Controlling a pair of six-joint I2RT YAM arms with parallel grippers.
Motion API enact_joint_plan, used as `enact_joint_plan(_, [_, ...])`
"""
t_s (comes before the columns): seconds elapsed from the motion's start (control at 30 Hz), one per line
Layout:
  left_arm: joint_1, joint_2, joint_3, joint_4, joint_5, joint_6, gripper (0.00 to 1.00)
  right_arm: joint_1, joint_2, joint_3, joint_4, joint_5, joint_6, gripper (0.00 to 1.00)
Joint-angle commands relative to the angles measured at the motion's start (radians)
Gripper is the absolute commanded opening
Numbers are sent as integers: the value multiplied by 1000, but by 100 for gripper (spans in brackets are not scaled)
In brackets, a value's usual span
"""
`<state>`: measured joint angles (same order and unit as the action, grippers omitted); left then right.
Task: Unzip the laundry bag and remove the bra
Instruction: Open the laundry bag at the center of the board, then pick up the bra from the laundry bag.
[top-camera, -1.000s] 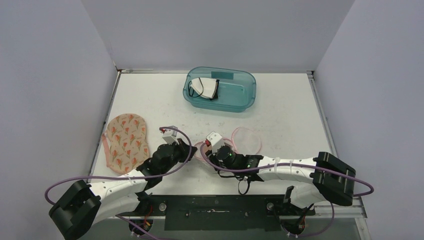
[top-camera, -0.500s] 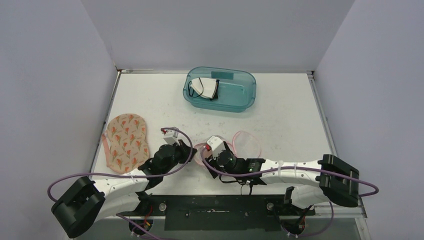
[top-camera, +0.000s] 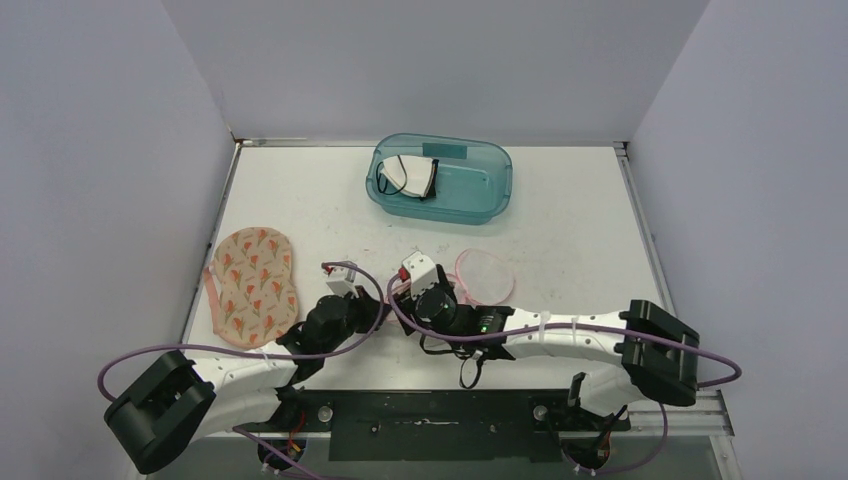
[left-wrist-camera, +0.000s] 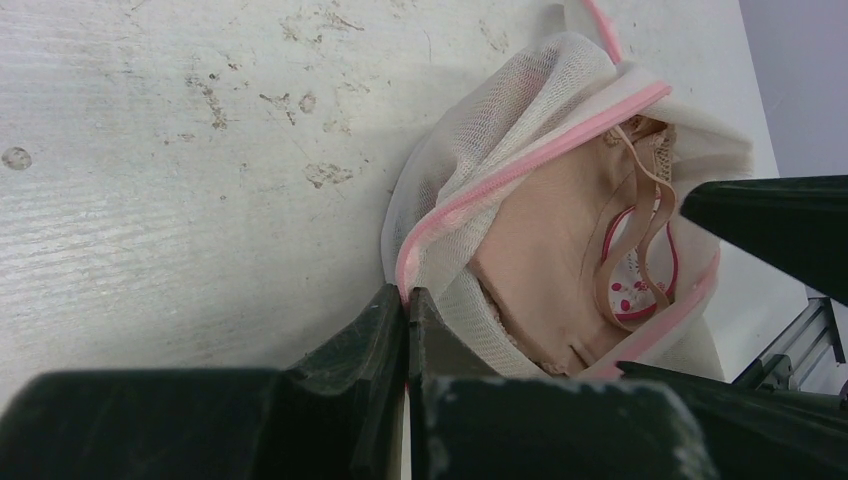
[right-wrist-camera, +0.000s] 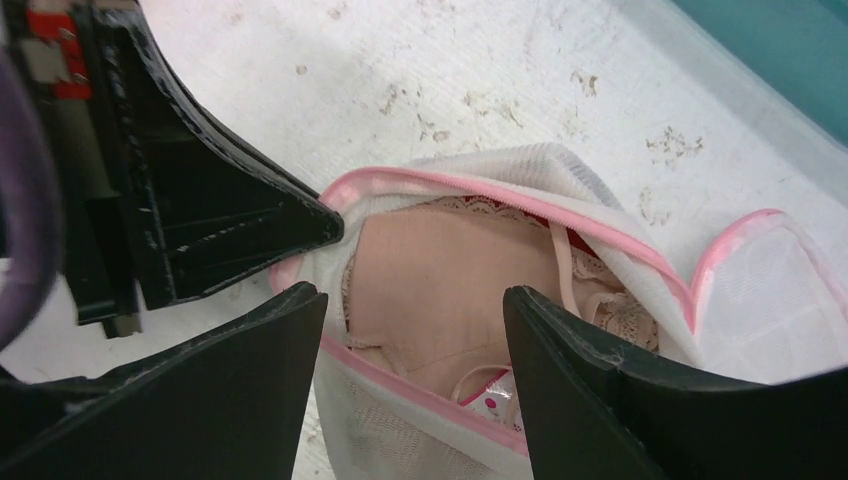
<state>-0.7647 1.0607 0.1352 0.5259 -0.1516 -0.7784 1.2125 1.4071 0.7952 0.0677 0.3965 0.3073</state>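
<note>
The zip is judged done, or near enough. In both wrist views the bag (left-wrist-camera: 470, 190) gapes, its pink zip edges parted into a wide mouth. How far round the zip runs open cannot be told, since the far side of the bag is folded under itself.

The bra (right-wrist-camera: 440, 290) is not out yet. It lies inside the bag, a beige cup with lace at its edge and thin straps curled beside it, and most of it shows through the mouth. The bag sits on the table (top-camera: 580, 220) near its front edge, between the two grippers.

The left gripper (left-wrist-camera: 407, 295) is closed tight, and the pink zip edge runs straight into the seam between its fingers. It appears to pinch the bag's rim and pin that side down against the table.

The right gripper (right-wrist-camera: 412, 300) hangs over the mouth with its jaws spread wide and nothing between them. One finger stands to each side of the cup. Whether the tips touch the fabric cannot be told.

What remains, by this reading, is the second half of the task: closing on the bra, drawing it clear of the mesh while the left side keeps the bag from following, and setting it down. The straps and lace could snag on the zip teeth or mesh. A teal bin (top-camera: 490, 195) stands well apart at the far side.
</note>
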Motion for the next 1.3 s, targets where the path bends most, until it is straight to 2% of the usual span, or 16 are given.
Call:
enact_joint_plan(0.0, [-2,4,-7,72,17,15,0,1,64,46,39,38,2,66])
enact_joint_plan(0.37, [-2,-15,-10,80,26,11,0,1,180,92,15,77,-4,63])
enact_joint_plan(0.43, [-2,-20,-10,76,27,9,0,2,189,96,1,104,0,56])
enact_joint_plan(0.57, [-2,-22,-13,71,24,8,0,2,180,84,-10,151,15,36])
enact_joint_plan(0.83, [0,-7,-8,56,21,2,0,2,127,53,-11,190,43,7])
enact_joint_plan(1.1, [-1,-3,-5,53,15,3,0,-11,18,-5,-23,185,87,5])
enact_joint_plan(1.27, [-1,1,-4,57,15,2,0,-51,-58,-60,-25,128,123,5])
